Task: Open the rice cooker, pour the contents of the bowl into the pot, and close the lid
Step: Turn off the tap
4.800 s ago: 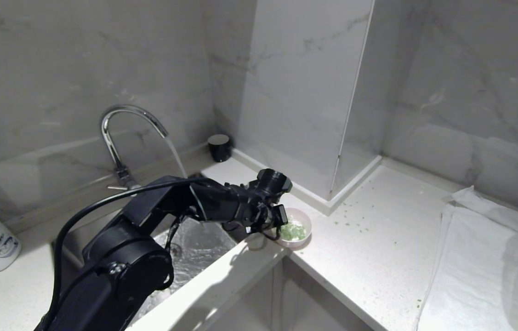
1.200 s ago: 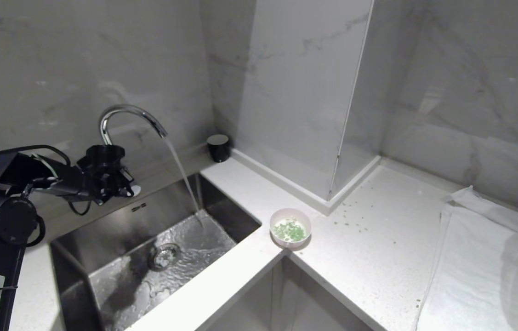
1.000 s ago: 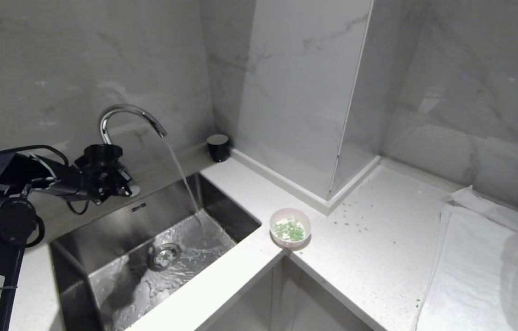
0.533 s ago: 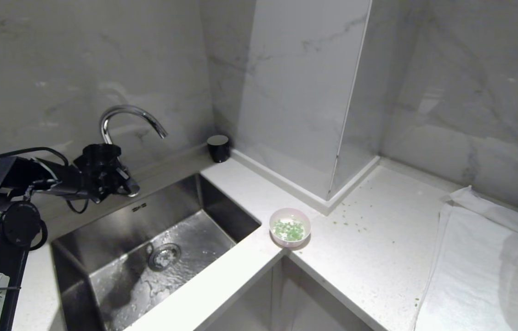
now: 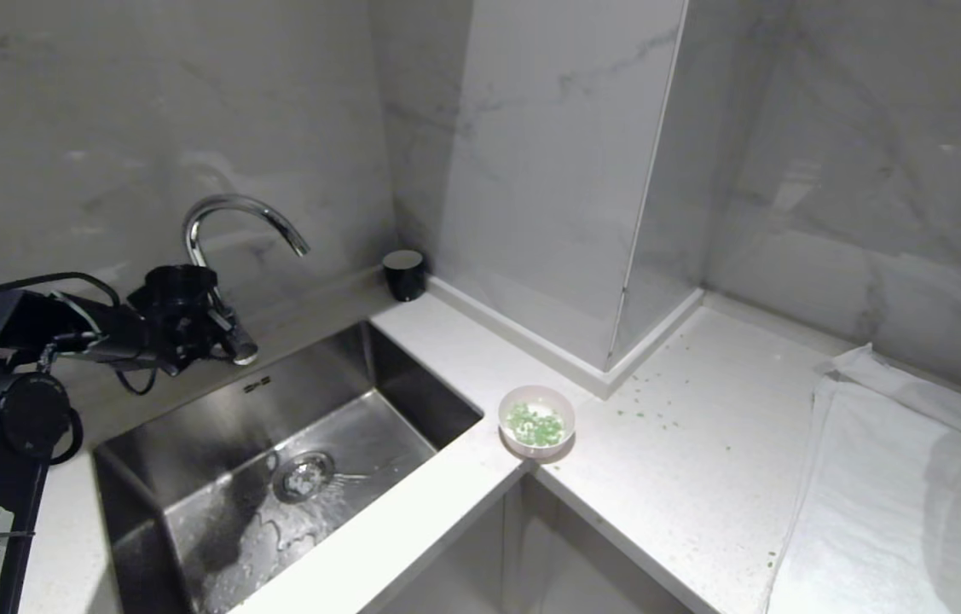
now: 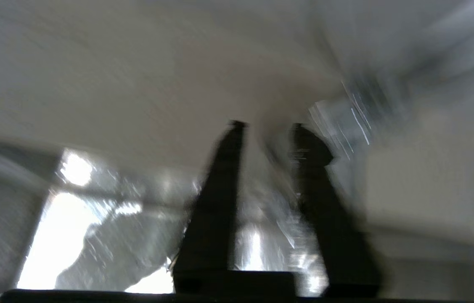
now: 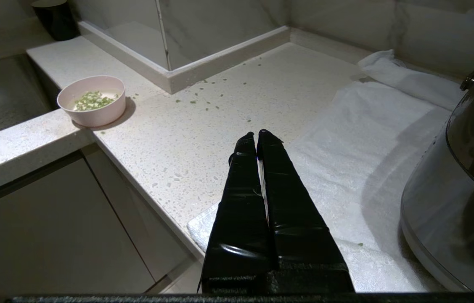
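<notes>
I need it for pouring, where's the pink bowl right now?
In the head view the bowl sits on the counter corner, just right of the sink.

The room is dim; bright light falls on the counter [image 5: 685, 443] by the bowl [image 5: 536, 421]; the sink [image 5: 216, 443] shines; the left wrist view is very blurry.

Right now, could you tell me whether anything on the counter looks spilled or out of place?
Yes. Small green bits lie scattered on the white counter to the right of the pink bowl, near the wall's base, and one sits on the white towel beside the rice cooker.
</notes>
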Motion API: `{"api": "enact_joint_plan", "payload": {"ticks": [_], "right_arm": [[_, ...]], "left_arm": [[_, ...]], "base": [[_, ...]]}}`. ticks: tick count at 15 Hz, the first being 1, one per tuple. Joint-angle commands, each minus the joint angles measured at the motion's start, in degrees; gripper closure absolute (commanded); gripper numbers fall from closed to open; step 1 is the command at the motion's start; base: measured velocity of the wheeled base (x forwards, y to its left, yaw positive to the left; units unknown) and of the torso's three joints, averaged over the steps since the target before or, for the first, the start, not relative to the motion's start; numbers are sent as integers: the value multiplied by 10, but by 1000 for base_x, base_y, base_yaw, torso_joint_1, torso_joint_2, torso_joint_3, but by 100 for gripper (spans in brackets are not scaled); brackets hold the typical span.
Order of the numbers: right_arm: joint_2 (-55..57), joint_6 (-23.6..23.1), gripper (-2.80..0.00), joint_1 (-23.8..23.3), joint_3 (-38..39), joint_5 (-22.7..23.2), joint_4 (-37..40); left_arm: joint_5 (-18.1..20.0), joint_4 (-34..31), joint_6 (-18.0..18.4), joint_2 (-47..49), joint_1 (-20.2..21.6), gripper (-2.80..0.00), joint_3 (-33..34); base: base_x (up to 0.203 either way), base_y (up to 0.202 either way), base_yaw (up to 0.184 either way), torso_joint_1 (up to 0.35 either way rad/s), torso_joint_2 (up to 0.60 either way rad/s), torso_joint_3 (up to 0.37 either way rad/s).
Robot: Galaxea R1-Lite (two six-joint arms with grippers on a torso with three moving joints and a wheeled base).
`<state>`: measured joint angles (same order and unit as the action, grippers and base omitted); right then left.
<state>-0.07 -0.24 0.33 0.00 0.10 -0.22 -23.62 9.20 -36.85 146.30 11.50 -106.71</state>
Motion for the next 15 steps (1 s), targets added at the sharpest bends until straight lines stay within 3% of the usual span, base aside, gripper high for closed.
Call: {"api": "enact_joint_plan", "payload": {"ticks": [1,13,15], "right_arm": [[1,0,0,0,1,0,0],[1,0,0,0,1,0,0],[1,0,0,0,1,0,0]], "left_arm": [[6,-30,-4,-2,7,-280,-5],[4,-36,-7,-78,32,-280,14],[11,-40,-7,-115,32,-280,50]], "base": [[0,0,0,0,0,0],[0,0,0,0,0,0],[0,0,0,0,0,0]]}}
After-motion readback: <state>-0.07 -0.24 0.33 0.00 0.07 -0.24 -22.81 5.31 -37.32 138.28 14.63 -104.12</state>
